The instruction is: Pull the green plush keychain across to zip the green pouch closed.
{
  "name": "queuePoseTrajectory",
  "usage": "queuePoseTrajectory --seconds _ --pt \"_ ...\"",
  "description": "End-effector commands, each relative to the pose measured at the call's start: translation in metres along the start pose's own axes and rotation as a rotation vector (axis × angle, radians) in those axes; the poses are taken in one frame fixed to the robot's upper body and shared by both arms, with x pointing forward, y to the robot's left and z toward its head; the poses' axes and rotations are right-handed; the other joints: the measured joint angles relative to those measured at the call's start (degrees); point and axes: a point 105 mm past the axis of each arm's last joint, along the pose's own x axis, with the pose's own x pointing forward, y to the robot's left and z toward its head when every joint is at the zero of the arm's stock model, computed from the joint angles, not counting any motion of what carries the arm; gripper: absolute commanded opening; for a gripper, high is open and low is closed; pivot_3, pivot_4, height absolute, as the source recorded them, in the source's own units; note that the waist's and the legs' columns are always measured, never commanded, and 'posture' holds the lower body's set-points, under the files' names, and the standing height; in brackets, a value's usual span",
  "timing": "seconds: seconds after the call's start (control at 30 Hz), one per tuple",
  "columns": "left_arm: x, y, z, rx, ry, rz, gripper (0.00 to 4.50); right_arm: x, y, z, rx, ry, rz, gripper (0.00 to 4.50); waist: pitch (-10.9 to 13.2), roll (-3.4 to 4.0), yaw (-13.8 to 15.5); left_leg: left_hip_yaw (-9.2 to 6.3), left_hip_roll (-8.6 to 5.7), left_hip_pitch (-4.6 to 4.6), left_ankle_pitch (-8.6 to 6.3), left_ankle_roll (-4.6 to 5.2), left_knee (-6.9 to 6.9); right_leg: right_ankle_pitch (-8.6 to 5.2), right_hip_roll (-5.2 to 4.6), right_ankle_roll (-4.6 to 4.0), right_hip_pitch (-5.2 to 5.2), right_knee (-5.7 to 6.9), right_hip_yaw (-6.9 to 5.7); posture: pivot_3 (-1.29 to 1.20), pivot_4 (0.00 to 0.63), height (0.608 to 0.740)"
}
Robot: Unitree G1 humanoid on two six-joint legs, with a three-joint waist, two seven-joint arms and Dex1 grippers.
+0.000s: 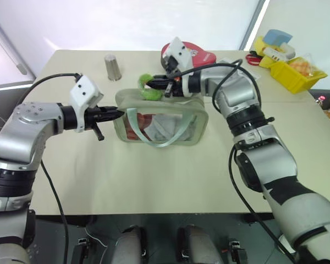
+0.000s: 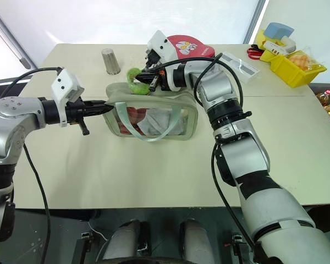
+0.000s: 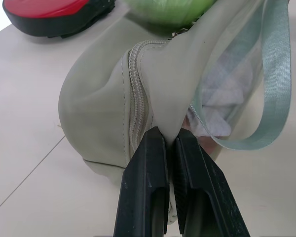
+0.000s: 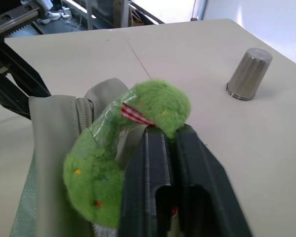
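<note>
So we've got the beige table (image 1: pixel 154 181) with the green pouch (image 1: pixel 195 129) standing upright near the middle, our left gripper (image 1: pixel 119 114) pinched tight on the fabric at its left end. Up on the top edge near that same end sits the green plush keychain (image 1: pixel 149 93), and our right gripper (image 1: pixel 154 84) is clamped on it, with a metal cup (image 1: pixel 113 67) standing just behind.

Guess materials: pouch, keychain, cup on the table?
Green pouch: looks like matte faux leather or coated fabric, stitched along the zipper, with a clear plastic window and woven strap handles. Green plush keychain: fuzzy synthetic plush, with a red-checked ribbon. Metal cup: brushed steel or aluminium, judging by its dull grey sheen.
</note>
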Motion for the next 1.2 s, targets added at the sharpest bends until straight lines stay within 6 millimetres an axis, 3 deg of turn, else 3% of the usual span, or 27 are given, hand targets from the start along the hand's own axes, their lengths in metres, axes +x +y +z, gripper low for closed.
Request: queuePoseTrajectory --seconds 0.03,0.2,0.37,0.57,0.67,0.73,0.83,1.0,1.1,1.2 --pt "-0.003 0.004 0.007 0.029 -0.015 0.022 0.0 -0.016 -0.011 0.022 -0.028 -0.06 -0.067 0.05 0.0 0.0 0.0 0.0 0.0 0.0 0.0 0.0 0.0 0.0 0.0 0.0 0.0 0.0 0.0 0.0 0.15 0.74" --pt "-0.003 0.004 0.007 0.026 -0.017 0.02 0.0 -0.056 -0.033 0.029 -0.071 -0.039 -0.203 0.05 0.0 0.0 0.1 0.0 -0.01 -0.01 0.0 0.0 0.0 0.0 -0.02 0.0 0.0 -0.01 0.0 0.0 0.15 0.74" --pt "-0.004 0.001 0.004 0.016 -0.011 0.011 0.0 -0.118 -0.06 0.022 -0.141 0.071 -0.431 0.05 0.0 0.0 0.4 -0.01 -0.03 -0.02 0.0 0.0 0.0 0.0 -0.04 0.0 0.0 -0.02 0.0 0.0 0.15 0.74" --pt "-0.006 0.003 0.003 0.011 -0.004 0.014 0.0 -0.175 -0.069 -0.007 -0.25 0.274 -0.637 0.05 0.0 0.0 0.1 0.0 -0.01 0.01 0.0 0.0 -0.02 0.0 -0.03 0.0 0.0 -0.03 0.0 0.0 0.15 0.74" --pt "-0.005 0.002 0.003 0.01 -0.003 0.008 0.0 -0.193 -0.071 -0.042 -0.245 0.395 -0.709 0.05 0.0 0.0 0.1 0.02 0.01 0.02 0.0 0.0 -0.02 0.0 0.0 0.0 -0.01 -0.02 0.01 0.0 0.15 0.74" --pt "-0.003 0.001 0.004 0.009 -0.004 0.003 0.0 -0.191 -0.065 -0.071 -0.208 0.451 -0.705 0.05 0.0 0.0 0.2 0.01 0.01 0.02 0.0 0.0 -0.02 0.0 0.0 0.0 0.0 -0.03 0.01 0.0 0.15 0.74" --pt "-0.002 0.001 0.005 0.011 -0.005 -0.006 0.0 -0.174 -0.047 -0.119 -0.079 0.47 -0.664 0.05 0.0 0.0 0.1 0.02 0.0 0.01 0.0 0.0 0.0 0.0 0.0 0.0 0.02 -0.04 0.02 0.0 0.15 0.74" --pt "0.0 0.001 0.006 0.015 -0.004 -0.014 0.0 -0.146 -0.021 -0.175 0.068 0.478 -0.611 0.05 0.0 0.01 0.0 0.02 0.01 0.06 0.03 -0.06 -0.01 0.0 0.09 0.0 0.03 -0.03 0.03 0.0 0.15 0.74" --pt "0.0 -0.001 0.006 0.013 -0.004 -0.015 0.0 -0.135 -0.009 -0.189 0.085 0.47 -0.573 0.05 0.0 0.01 0.1 0.01 0.0 0.06 0.03 -0.06 0.0 0.0 0.08 0.0 0.06 -0.03 0.03 0.0 0.15 0.74" --pt "-0.001 0.0 0.006 0.01 -0.006 -0.008 0.0 -0.131 -0.014 -0.18 0.095 0.425 -0.592 0.05 0.0 0.01 0.1 0.0 0.0 0.11 0.03 -0.06 0.01 0.0 0.08 0.0 0.12 -0.03 0.03 0.0 0.15 0.74"
